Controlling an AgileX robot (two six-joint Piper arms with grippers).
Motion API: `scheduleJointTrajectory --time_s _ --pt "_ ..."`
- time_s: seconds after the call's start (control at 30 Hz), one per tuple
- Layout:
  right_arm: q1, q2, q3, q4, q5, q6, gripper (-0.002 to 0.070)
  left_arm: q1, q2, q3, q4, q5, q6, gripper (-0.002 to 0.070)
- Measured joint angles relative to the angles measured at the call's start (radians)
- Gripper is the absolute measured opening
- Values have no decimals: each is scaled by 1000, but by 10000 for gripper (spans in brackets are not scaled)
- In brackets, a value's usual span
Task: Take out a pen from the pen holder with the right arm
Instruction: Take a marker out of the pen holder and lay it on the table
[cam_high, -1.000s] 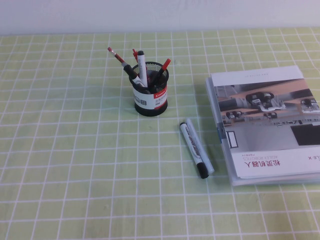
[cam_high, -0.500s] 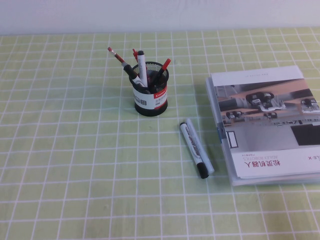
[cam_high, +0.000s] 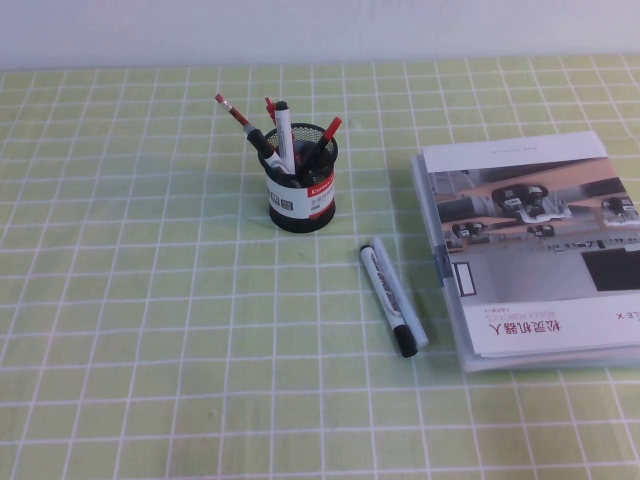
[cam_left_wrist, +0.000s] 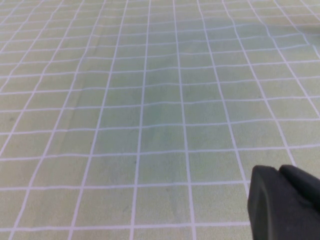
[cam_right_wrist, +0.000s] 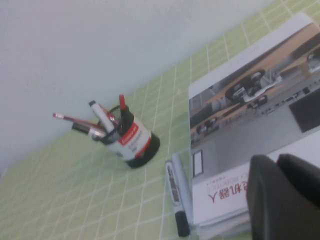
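Note:
A black mesh pen holder (cam_high: 303, 190) stands on the green checked cloth, holding several pens (cam_high: 284, 135), some red-tipped and one white with a black cap. A white marker (cam_high: 394, 310) lies flat on the cloth between the holder and the booklets. Neither arm shows in the high view. In the right wrist view my right gripper (cam_right_wrist: 277, 162) is shut and empty, hovering above the near corner of the booklets, well apart from the pen holder (cam_right_wrist: 135, 142) and the lying marker (cam_right_wrist: 177, 192). My left gripper (cam_left_wrist: 280, 172) is shut and empty above bare cloth.
A stack of booklets (cam_high: 535, 245) in a clear sleeve lies to the right of the holder, seen also in the right wrist view as the booklets (cam_right_wrist: 250, 115). A pale wall (cam_high: 320, 30) bounds the table's far edge.

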Motion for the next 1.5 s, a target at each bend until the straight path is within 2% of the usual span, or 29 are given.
scheduleJointTrajectory --time_s 0.3,0.47,0.63,0.8,0.93,1.13,1.37,1.5 --pt "0 415 -201 -68 181 -188 -13 0 0 0 0 0 0 -6" --pt "0 625 -297 -74 211 -300 -12 0 0 0 0 0 0 -6" --pt "38 776 -405 -101 188 -327 -12 0 0 0 0 0 0 -6" --pt "210 917 -507 -167 69 -304 -13 0 0 0 0 0 0 -6" --pt "404 1055 -599 -213 -56 -296 -12 0 0 0 0 0 0 -6" --pt "620 1295 -763 -228 -151 -422 -12 0 0 0 0 0 0 -6" --pt "723 1543 -991 -302 -224 -492 9 0 0 0 0 0 0 -6" --pt "752 1641 -1077 -407 -305 -492 83 0 0 0 0 0 0 -6"
